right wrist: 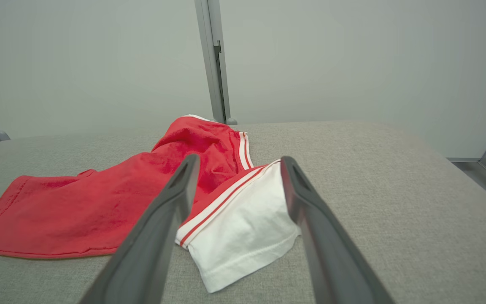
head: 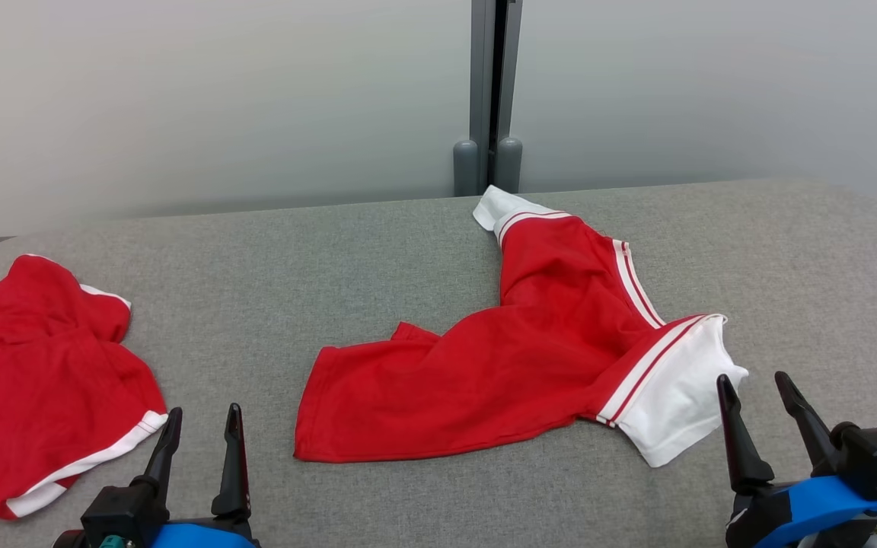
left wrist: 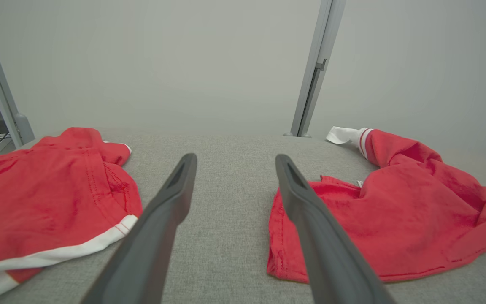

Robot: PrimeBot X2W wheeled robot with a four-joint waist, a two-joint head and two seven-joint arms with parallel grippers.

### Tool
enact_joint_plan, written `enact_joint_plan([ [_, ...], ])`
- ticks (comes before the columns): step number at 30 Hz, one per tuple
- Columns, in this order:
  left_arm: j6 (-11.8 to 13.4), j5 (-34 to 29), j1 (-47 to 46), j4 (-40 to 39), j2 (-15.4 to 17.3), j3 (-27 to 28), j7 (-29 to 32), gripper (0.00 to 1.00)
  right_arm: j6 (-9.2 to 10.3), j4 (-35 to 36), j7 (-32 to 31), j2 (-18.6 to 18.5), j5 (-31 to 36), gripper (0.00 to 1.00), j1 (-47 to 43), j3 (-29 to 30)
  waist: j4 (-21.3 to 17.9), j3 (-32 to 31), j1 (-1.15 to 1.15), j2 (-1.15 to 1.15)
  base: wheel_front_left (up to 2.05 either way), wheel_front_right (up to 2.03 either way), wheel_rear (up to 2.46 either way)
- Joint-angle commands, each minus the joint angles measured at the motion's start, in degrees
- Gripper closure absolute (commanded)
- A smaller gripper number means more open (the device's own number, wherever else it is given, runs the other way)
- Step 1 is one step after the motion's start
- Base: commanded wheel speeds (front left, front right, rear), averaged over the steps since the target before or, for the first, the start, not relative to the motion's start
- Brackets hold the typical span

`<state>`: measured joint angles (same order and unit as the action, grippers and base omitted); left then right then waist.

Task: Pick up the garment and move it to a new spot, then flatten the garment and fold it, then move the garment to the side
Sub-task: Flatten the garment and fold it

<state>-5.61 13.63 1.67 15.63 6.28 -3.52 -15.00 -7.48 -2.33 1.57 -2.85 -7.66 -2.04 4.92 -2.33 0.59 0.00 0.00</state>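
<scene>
While both claws hover at the near edge, fingers spread wide and holding nothing, the left gripper (head: 204, 411) points at bare grey table (head: 332, 251) and the right gripper (head: 752, 378) stands just beside a white sleeve (head: 674, 396). That sleeve belongs to the red garment (head: 499, 365), lying crumpled mid-table, right of centre. A second red garment (head: 43, 365) lies bunched at the left edge. Beyond stands a grey post (head: 493, 91).

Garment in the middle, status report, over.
Left claw open, empty. Right claw open, by the white sleeve. Garment crumpled, not gripped. Second red garment far left, not blocking.
</scene>
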Motion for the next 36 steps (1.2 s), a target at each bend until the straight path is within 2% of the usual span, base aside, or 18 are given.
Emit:
enact_joint_plan([
  [1, -0.03, 0.25, -0.19, 0.09, 0.23, 0.01, -0.27, 0.0, -0.03, 0.07, -0.03, -0.07, -0.14, 0.0, -0.69, 0.15, 0.06, 0.13, 0.0, 0.0, 0.0, 0.0, 0.0],
  [10, -0.39, -0.07, -1.39, 2.28, 0.54, -1.58, 0.87, 0.0, -0.03, -0.24, -0.33, -0.07, -0.49, 0.0, 0.56, -0.42, -0.15, 1.46, 0.0, 0.0, 0.0, 0.0, 0.0],
  [19, -1.13, 1.59, -6.98, 12.14, -0.9, -5.69, 4.14, 0.0, -0.03, -2.73, 0.25, -0.07, -0.96, 0.0, 3.08, -1.48, -1.47, 3.79, 0.0, 0.0, 0.0, 0.0, 0.0],
  [27, 0.24, 1.9, -11.11, 22.29, -1.34, -6.16, 5.86, 0.0, -0.03, -6.9, -0.01, -0.07, 0.16, 0.0, 5.08, -2.1, -3.47, 5.23, 0.0, 0.0, 0.0, 0.0, 0.0],
  [36, 1.5, 2.95, -13.98, 28.58, -1.65, -5.87, 4.64, 0.0, -0.03, -12.18, -1.29, -0.08, 1.46, 0.0, 7.99, -0.51, -4.15, 6.42, 0.0, 0.0, 0.0, 0.0, 0.0],
])
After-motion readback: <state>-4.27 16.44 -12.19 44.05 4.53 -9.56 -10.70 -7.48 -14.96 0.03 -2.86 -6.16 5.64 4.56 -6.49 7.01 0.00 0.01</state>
